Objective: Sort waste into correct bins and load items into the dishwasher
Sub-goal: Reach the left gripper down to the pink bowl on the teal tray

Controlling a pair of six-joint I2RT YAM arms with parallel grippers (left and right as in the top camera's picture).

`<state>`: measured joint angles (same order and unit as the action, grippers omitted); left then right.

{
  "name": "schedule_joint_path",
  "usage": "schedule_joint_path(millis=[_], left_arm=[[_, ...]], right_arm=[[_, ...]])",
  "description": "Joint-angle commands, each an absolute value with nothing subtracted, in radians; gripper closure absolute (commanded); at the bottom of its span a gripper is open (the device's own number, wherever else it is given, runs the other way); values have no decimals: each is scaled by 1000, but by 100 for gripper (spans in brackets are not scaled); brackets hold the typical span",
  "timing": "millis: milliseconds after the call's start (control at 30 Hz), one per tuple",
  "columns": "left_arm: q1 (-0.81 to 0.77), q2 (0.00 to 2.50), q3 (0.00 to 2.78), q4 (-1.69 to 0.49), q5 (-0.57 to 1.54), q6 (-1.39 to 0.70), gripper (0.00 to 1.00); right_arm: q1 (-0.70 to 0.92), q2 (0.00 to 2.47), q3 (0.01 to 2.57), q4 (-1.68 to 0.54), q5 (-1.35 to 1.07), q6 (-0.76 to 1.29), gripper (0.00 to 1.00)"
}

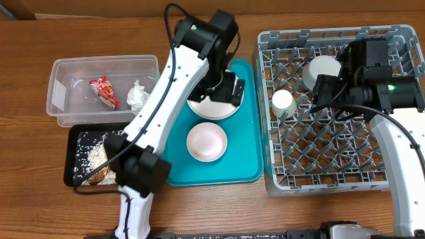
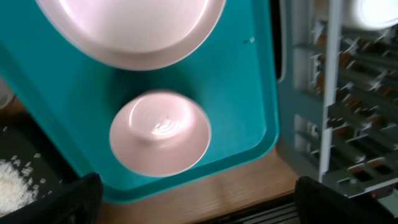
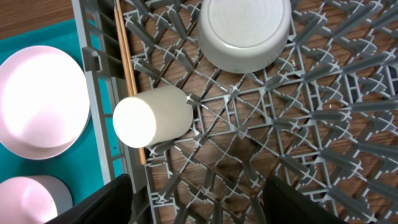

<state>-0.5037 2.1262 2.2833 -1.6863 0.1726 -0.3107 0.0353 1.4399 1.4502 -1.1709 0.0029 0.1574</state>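
Wooden table [image 1: 199, 13], overhead: teal tray [image 1: 249, 133] at centre, grey rack [image 1: 332, 188] at 3 o'clock, clear bin [image 1: 99, 63] and black bin [image 1: 83, 129] at 9 o'clock.
Pink plate [image 1: 211, 106] is laid on tray, pink bowl [image 1: 206, 142] at its 6 o'clock. White cup [image 1: 283, 103] and white bowl [image 1: 322, 70] are seated in rack. Left end effector [image 2: 199, 205] is held wide open and right end effector [image 3: 199, 205] part open, both empty.

No text, label or number can be read anywhere

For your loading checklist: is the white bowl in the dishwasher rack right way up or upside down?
Upside down: the bowl shows its ringed base facing up, no hollow visible, resting on the rack.
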Motion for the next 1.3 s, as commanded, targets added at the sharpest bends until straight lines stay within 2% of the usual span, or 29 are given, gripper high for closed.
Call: schedule_joint_path(millis=[0,333,667,700,733,900,1000,1267], left_arm=[[-486,1955,2171,-1690,120,-296,0],[-485,1740,1768,-1684,-33,-476,0],[-484,1741,1444,-1448,-13,-476,0],[-483,1741,1428,-1423,-8,-476,2],[-483,1741,1415,-1399,-9,-476,9],[-483,1741,1338,-1250,-10,-476,60],[-483,1741,1288,-1174,-11,-476,63],[-483,1741,1223,-1082,-63,-473,62]], right_arm=[[39,1431,1461,-1168,-6,162,31],[39,1431,1461,-1169,-6,162,30],[39,1431,1461,-1170,-6,162,30],[39,1431,1461,-1170,-6,162,30],[39,1431,1461,-1169,-6,162,30],[39,1431,1461,-1169,-6,162,30],[39,1431,1461,-1170,-6,162,30],[39,1431,1461,-1169,-6,162,28]])
